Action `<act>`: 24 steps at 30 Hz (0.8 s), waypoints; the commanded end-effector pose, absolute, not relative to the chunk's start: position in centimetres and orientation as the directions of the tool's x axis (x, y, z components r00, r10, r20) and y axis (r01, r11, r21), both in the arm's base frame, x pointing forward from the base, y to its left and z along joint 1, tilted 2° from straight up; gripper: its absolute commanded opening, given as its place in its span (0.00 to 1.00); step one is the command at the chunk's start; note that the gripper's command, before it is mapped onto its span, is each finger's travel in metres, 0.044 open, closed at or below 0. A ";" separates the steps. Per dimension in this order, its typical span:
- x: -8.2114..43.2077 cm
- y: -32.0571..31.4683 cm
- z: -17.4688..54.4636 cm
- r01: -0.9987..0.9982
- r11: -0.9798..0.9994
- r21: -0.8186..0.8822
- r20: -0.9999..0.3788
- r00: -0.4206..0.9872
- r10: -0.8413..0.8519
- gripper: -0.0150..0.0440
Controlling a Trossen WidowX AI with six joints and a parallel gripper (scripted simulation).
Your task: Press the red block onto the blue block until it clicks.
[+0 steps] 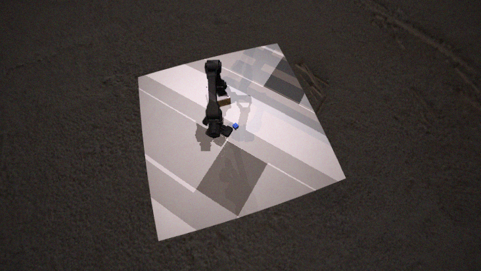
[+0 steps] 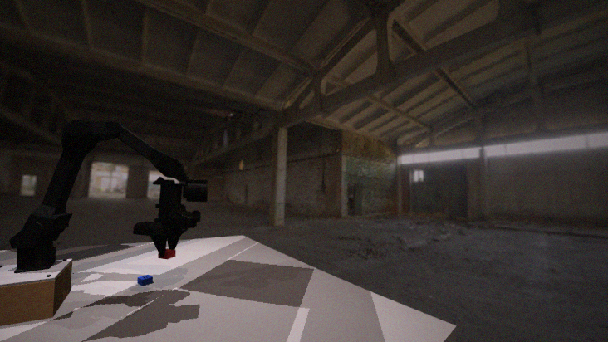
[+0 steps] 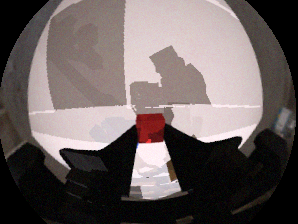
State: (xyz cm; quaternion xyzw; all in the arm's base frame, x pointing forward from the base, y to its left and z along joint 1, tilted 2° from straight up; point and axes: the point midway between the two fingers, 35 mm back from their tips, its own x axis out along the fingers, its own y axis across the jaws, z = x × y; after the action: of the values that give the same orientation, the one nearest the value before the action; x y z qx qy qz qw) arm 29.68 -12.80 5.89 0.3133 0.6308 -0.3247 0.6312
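Red block is clamped between the fingertips of the gripper, jaws closed on its sides and pointing down, block raised above the pale tabletop; blue block sits on the tabletop, near the jaws but lower, apart from the red one.

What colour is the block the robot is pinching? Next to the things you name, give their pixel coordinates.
Red (image 2: 166, 254) (image 3: 150, 128); the wrist view shows it best.
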 end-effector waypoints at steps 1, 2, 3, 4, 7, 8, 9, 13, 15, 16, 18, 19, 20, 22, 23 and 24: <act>29.5 -10.8 5.1 0.828 0.561 -0.015 -1.000 -0.012 -0.009 0.25; 29.5 -10.3 4.9 0.834 0.552 -0.015 -1.000 -0.012 -0.009 0.25; 29.4 -9.9 4.7 0.840 0.543 -0.015 -1.000 -0.012 -0.008 0.25; 29.4 -9.4 4.6 0.845 0.534 -0.014 -1.000 -0.012 -0.008 0.25; 29.2 -8.1 4.0 0.862 0.507 -0.014 -1.000 -0.012 -0.007 0.25; 29.1 -7.7 3.8 0.867 0.498 -0.014 -1.000 -0.012 -0.006 0.25; 29.0 -7.2 3.7 0.872 0.489 -0.014 -1.000 -0.012 -0.006 0.25; 28.6 -5.4 2.9 0.893 0.450 -0.013 -1.000 -0.013 -0.005 0.25; 28.3 -4.6 2.6 0.903 0.430 -0.013 -1.000 -0.013 -0.004 0.25; 28.1 -4.1 2.4 0.907 0.420 -0.013 -1.000 -0.013 -0.003 0.25; 27.8 -3.3 2.0 0.917 0.399 -0.013 -1.000 -0.013 -0.003 0.25; 27.6 -2.9 1.9 0.921 0.389 -0.013 -1.000 -0.014 -0.002 0.25; 27.4 -2.4 1.7 0.925 0.379 -0.014 -1.000 -0.014 -0.002 0.25; 27.0 -1.6 1.3 0.934 0.358 -0.014 -1.000 -0.014 -0.001 0.25; 26.8 -1.2 1.1 0.938 0.347 -0.014 -1.000 -0.015 -0.001 0.25; 26.6 -0.8 1.0 0.942 0.336 -0.014 -1.000 -0.015 -0.001 0.25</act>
State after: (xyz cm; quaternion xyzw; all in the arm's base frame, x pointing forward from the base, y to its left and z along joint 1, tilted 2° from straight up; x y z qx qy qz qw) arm 27.48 -2.21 1.62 0.3924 0.5879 -0.3997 0.5837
